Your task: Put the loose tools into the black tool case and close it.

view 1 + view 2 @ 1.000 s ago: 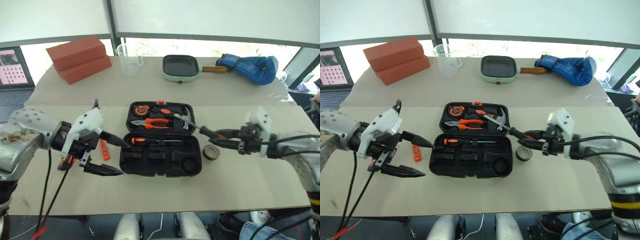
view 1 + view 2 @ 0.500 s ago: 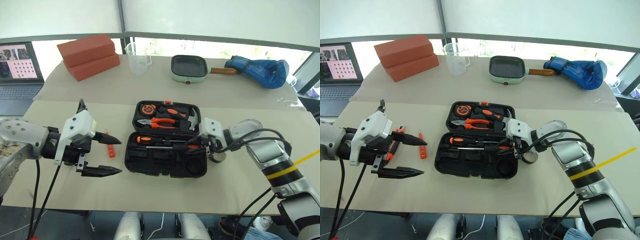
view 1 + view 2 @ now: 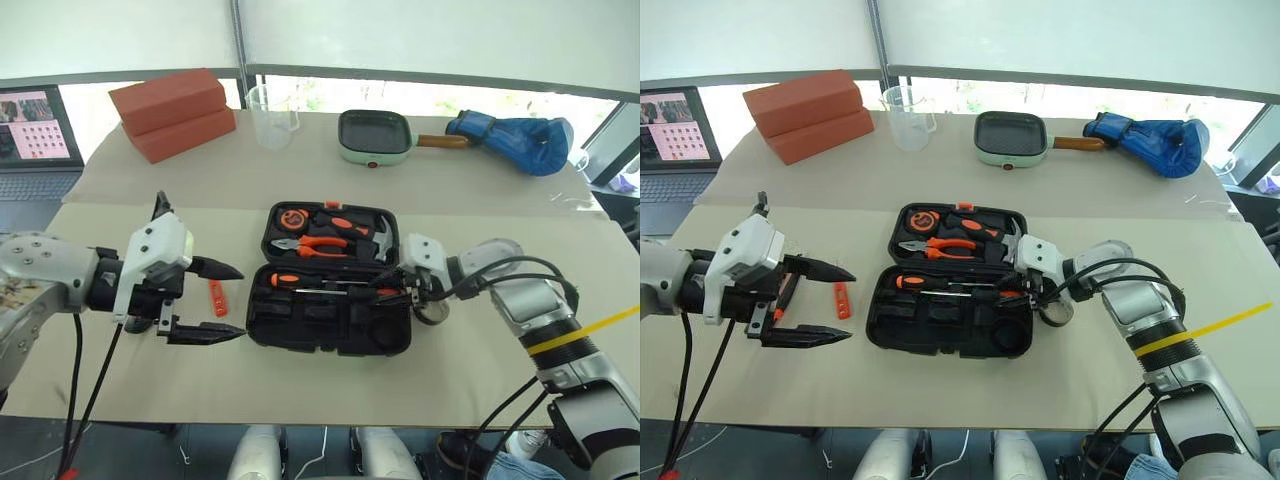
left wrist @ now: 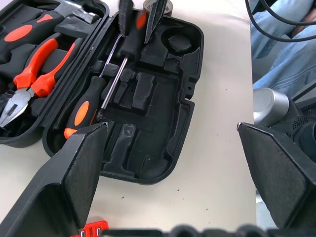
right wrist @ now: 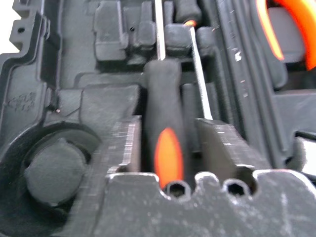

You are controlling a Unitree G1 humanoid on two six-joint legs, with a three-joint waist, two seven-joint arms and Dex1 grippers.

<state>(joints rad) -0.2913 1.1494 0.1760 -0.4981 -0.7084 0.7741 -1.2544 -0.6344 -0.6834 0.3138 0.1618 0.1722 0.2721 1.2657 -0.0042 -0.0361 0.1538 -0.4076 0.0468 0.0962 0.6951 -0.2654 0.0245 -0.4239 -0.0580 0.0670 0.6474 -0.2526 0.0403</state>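
Case: black plastic hinged tool case point(image 3: 330, 318) lies open mid-tabletop point(image 3: 300, 390), lid half on the far side.
Right gripper point(image 3: 388, 288): over the case's near half, fingers parted a little around an orange-and-black-handled screwdriver point(image 5: 165, 133) (handle between them; contact unclear).
Second screwdriver point(image 3: 300, 281): lying in the near half's far slot.
Left gripper point(image 3: 225, 302): wide open, holding nothing, left of the case.
Small orange tool point(image 3: 212, 295): loose on the tabletop just left of the case.
Tape roll point(image 3: 1055, 312): just right of the case.
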